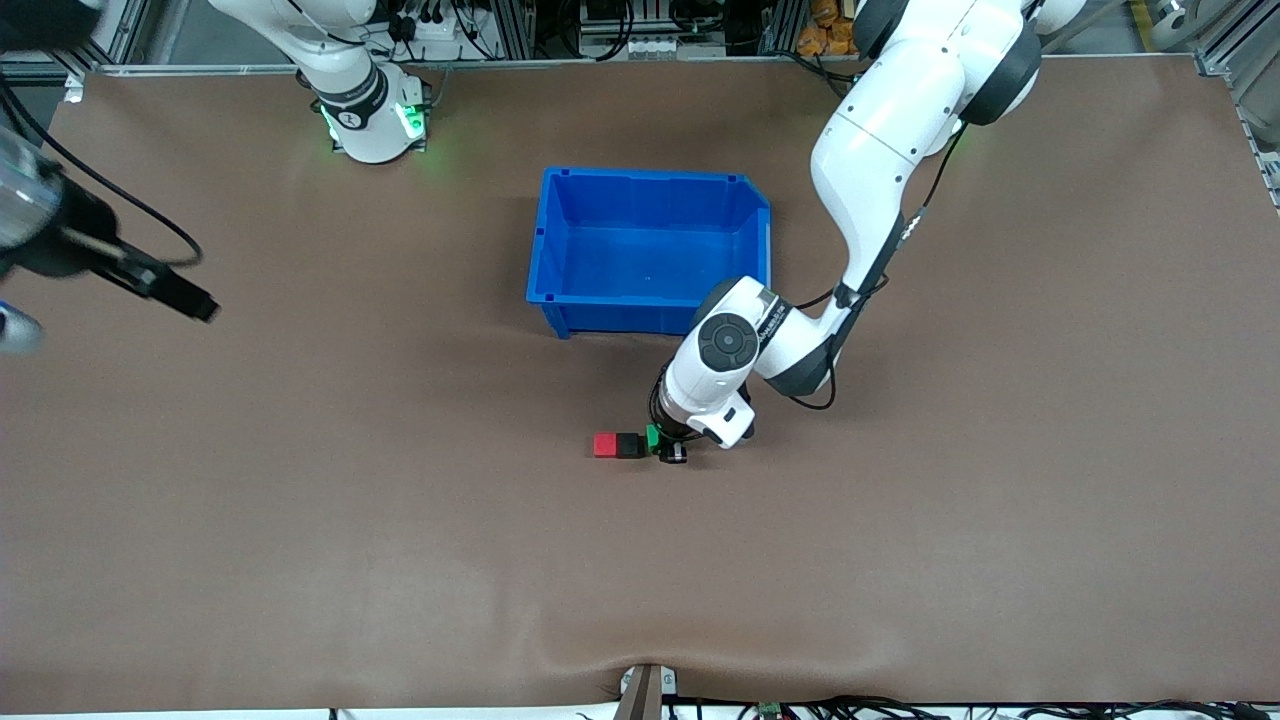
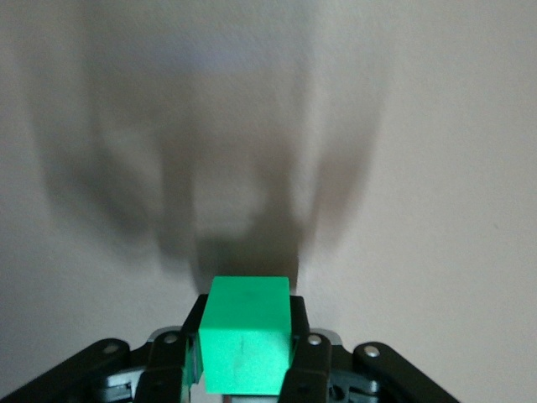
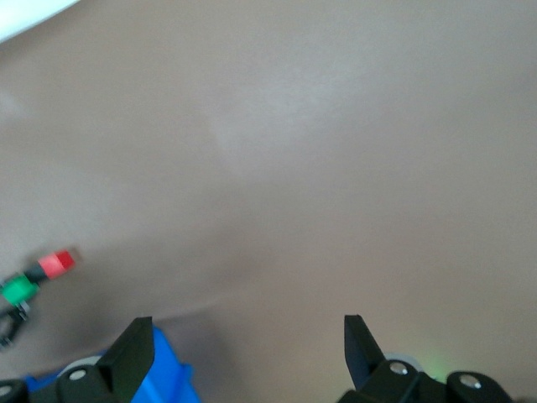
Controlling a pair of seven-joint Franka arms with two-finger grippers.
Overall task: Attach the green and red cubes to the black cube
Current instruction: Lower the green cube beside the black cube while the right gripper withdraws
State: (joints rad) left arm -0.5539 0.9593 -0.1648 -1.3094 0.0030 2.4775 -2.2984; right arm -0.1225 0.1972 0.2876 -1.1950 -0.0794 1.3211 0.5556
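Observation:
The red cube (image 1: 604,445) and the black cube (image 1: 629,445) sit joined side by side on the brown table, nearer the front camera than the blue bin. My left gripper (image 1: 672,447) is shut on the green cube (image 1: 653,437) and holds it low, right beside the black cube's free side. In the left wrist view the green cube (image 2: 246,346) fills the gap between the fingers (image 2: 300,336); the black cube is not distinguishable there. My right gripper (image 3: 247,336) is open and empty, raised over the right arm's end of the table (image 1: 195,300). The right wrist view shows the red cube (image 3: 57,264), black cube (image 3: 36,274) and green cube (image 3: 17,290) in a row.
An empty blue bin (image 1: 650,180) stands at mid-table, farther from the front camera than the cubes; its corner shows in the right wrist view (image 3: 164,374). Bare brown mat lies all around the cubes.

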